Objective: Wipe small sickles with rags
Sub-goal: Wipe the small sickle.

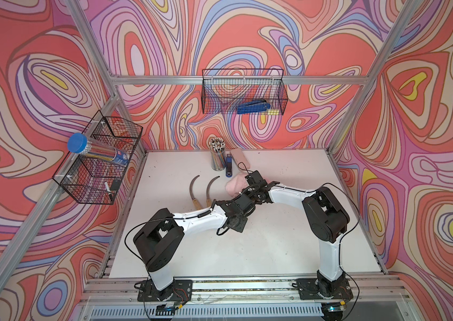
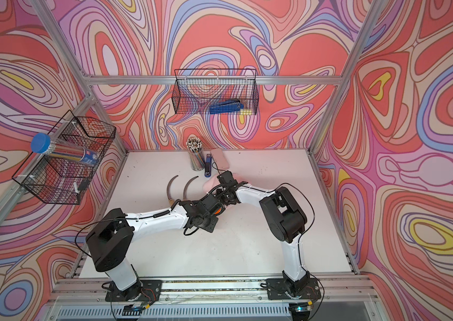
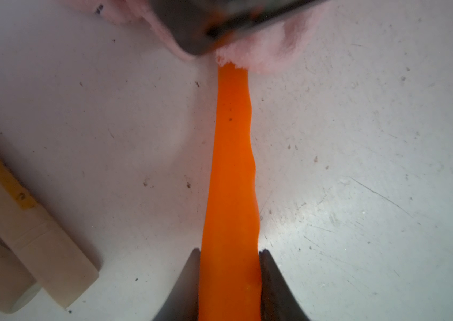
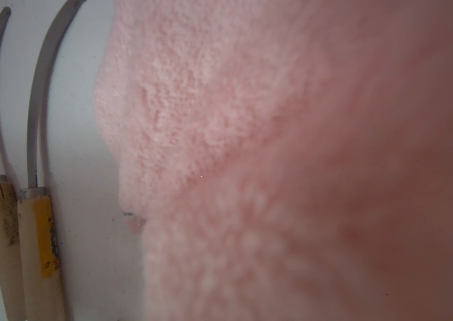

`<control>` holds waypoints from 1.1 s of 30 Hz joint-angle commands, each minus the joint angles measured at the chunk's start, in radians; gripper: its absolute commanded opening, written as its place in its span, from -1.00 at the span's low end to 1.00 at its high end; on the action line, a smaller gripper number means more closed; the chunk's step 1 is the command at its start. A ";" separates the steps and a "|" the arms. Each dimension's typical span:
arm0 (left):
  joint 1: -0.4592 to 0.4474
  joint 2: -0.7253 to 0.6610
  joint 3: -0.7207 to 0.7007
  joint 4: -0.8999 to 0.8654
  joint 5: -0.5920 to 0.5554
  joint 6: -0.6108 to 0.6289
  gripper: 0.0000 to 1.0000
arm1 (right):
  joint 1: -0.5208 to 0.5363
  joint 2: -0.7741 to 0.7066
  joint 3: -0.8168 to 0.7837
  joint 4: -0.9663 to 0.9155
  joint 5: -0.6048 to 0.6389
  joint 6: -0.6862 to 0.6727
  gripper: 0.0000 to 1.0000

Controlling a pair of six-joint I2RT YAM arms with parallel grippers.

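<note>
The left jaws are clamped on the butt end of the orange sickle (image 3: 231, 166), one finger on each side of its bright handle, which runs straight out from them across the white counter (image 1: 275, 236). The handle's far end goes under the rag (image 3: 261, 55), so the blade is hidden. In a top view only a sliver of orange (image 2: 218, 211) shows beside the left arm (image 1: 197, 219). The right jaws are clenched and buried in the rag, which fills most of the right wrist view, its fuzzy folds gathering towards them. The right arm (image 1: 289, 194) reaches in from the other side, so the two wrists meet over the middle of the counter. Just to the robot's left of the rag lie two wooden-handled sickles (image 4: 0, 236) (image 4: 39, 236), side by side and close together, flat on the counter, their blades curving towards the back wall and their handles partly under the left arm in both top views. Behind the rag, near the back edge, stand a cup of pencils (image 1: 217, 155), a blue stapler (image 1: 228, 166) and a smooth pink case (image 1: 240, 158), close together. A wire basket (image 1: 275, 83) on the back wall holds a blue tool (image 1: 253, 106). A second basket (image 1: 125, 130) on the left wall holds a clear tube with a blue cap (image 1: 76, 142).
</note>
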 commanded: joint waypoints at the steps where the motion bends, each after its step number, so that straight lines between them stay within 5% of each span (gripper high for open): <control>1: -0.001 -0.008 -0.003 -0.021 -0.045 -0.004 -1.00 | -0.036 0.056 -0.012 -0.068 0.027 0.037 -1.00; 5: 0.000 -0.010 0.003 -0.030 -0.058 -0.006 -1.00 | -0.145 0.036 -0.111 0.000 -0.028 0.090 -1.00; 14: 0.000 -0.012 -0.008 -0.038 -0.092 -0.011 -1.00 | -0.265 -0.063 -0.193 -0.022 0.133 0.100 -1.00; 19: 0.005 -0.017 -0.009 -0.041 -0.092 -0.018 -1.00 | -0.354 -0.056 -0.223 -0.017 0.098 0.119 -1.00; 27: 0.010 -0.025 -0.016 -0.050 -0.108 -0.024 -1.00 | -0.425 -0.107 -0.245 -0.074 0.178 0.135 -1.00; 33: 0.015 -0.016 -0.016 -0.047 -0.100 -0.029 -1.00 | -0.408 -0.177 -0.281 0.016 0.070 0.093 -1.00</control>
